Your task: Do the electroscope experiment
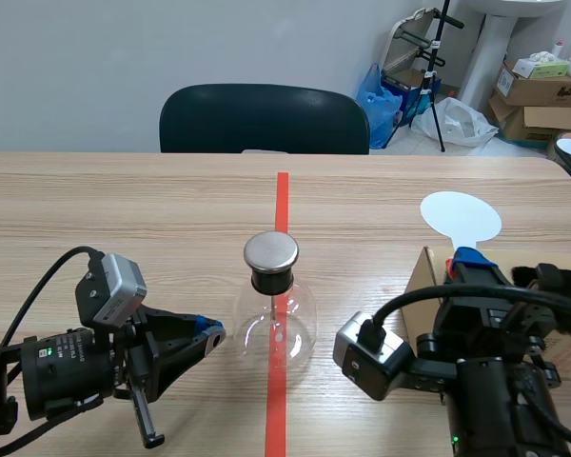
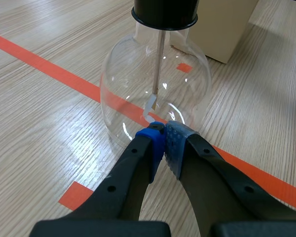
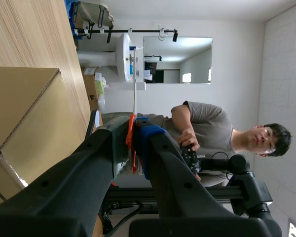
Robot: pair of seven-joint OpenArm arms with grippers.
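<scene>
Glass flask [image 1: 276, 322] stands before the closed left tool [image 2: 164, 131]; right tool [image 1: 469, 257] pinches a half-hidden white paddle [image 1: 462, 217].

Bright, even indoor light; white glints on the glass flask [image 2: 119, 129], pale sheen on the table [image 2: 64, 128], faint shadows.

A black chair [image 1: 264, 119] stands behind the table [image 1: 124, 209] — blue bag [image 1: 373, 95] and cardboard boxes [image 1: 531, 90] beyond.

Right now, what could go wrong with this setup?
The left gripper, shut, sits right at the glass flask; a forward nudge might slide or tip it. The right gripper holds the white paddle by its thin handle; it could slip or knock the metal cap.
</scene>
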